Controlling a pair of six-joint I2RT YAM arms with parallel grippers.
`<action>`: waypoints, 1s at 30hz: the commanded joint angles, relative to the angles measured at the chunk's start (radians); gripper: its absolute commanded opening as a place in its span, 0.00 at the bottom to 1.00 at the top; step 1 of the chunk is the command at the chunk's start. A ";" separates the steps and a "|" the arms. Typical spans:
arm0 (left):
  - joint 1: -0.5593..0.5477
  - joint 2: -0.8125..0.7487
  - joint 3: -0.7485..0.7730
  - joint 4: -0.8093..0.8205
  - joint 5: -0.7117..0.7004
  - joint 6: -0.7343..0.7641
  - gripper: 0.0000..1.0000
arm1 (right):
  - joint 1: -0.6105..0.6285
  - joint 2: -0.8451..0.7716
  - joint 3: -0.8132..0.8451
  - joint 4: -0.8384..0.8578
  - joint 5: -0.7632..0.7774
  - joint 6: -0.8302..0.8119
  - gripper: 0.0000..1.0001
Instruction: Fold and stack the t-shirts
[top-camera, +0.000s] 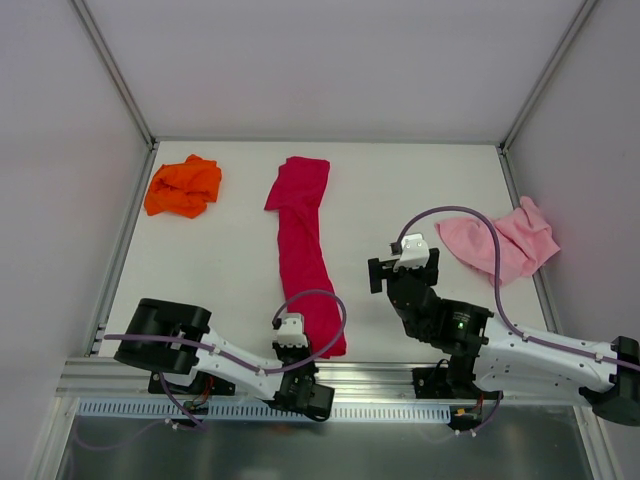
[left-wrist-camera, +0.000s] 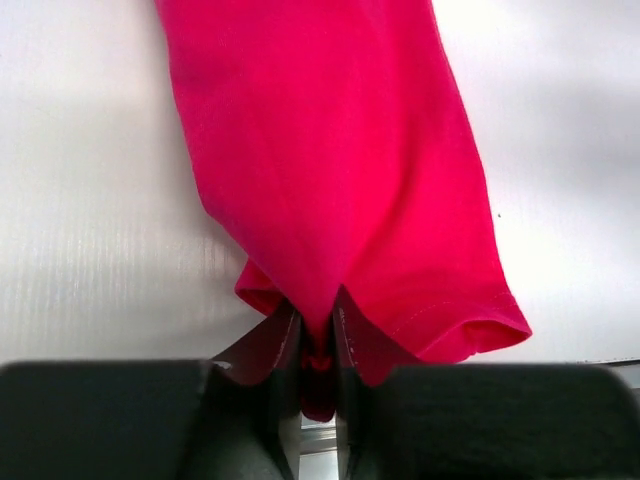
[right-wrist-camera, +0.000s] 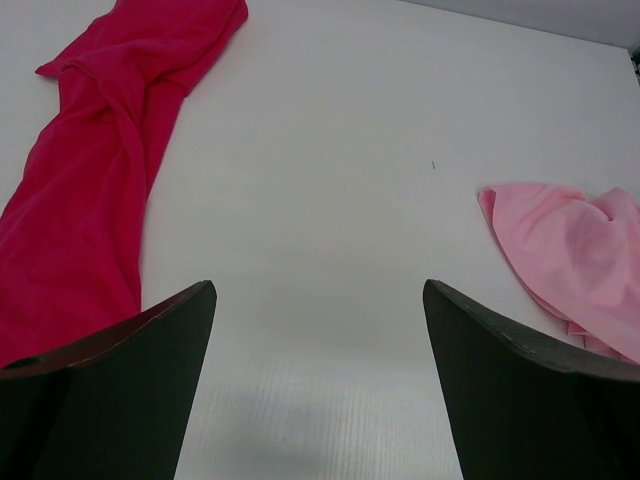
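Note:
The crimson red t-shirt (top-camera: 303, 250) lies stretched in a long strip down the middle of the table, also filling the left wrist view (left-wrist-camera: 330, 170). My left gripper (left-wrist-camera: 318, 330) is shut on the red shirt's near hem, cloth pinched between its fingers; from above it sits at the strip's near end (top-camera: 293, 340). The bright orange t-shirt (top-camera: 183, 186) is crumpled at the far left. The pale pink t-shirt (top-camera: 505, 243) is bunched at the right (right-wrist-camera: 575, 260). My right gripper (right-wrist-camera: 318, 300) hovers open over bare table between the red and pink shirts (top-camera: 403, 268).
The white table (top-camera: 380, 200) is walled on three sides by pale panels. A metal rail (top-camera: 330, 378) runs along the near edge by the arm bases. Purple cables (top-camera: 470, 225) loop over both arms.

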 joint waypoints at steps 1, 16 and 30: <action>-0.013 -0.016 -0.003 -0.028 -0.058 -0.045 0.08 | -0.004 -0.007 0.008 0.007 0.035 0.043 0.90; -0.008 0.006 0.275 -0.935 -0.302 -0.712 0.00 | -0.004 0.000 0.010 -0.007 0.035 0.062 0.90; 0.114 -0.026 0.262 -0.921 -0.339 -0.712 0.00 | -0.004 -0.020 0.002 -0.016 0.021 0.065 0.90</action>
